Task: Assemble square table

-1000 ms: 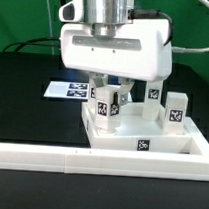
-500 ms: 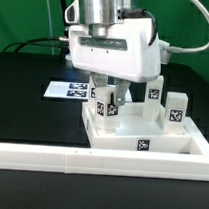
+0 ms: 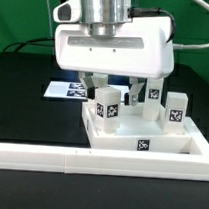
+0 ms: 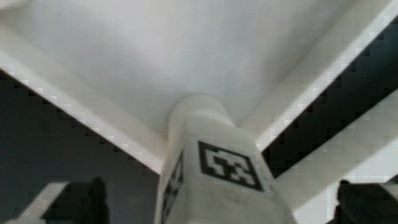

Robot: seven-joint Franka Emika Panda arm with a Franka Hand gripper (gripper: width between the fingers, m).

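- On the black table, near the long white rail fence (image 3: 49, 160), lies the square table (image 3: 140, 145), a white slab with raised rim and a small tag on its near edge.
- Four tagged legs stand upright on the slab: one at the near corner on the exterior view's left (image 3: 109, 106), one behind it (image 3: 152, 94), partly hidden by the gripper body, one further right at the back, one on the exterior view's right (image 3: 176, 107).
- Gripper (image 3: 110, 88) hangs over the near leg, fingers spread to either side, apparently clear of it; nothing held.
- Wrist view: the leg (image 4: 217, 160) rises between two blurred dark fingertips (image 4: 68, 200); contact hard to judge.
- The marker board (image 3: 66, 89) lies beyond, partly covered by the gripper.
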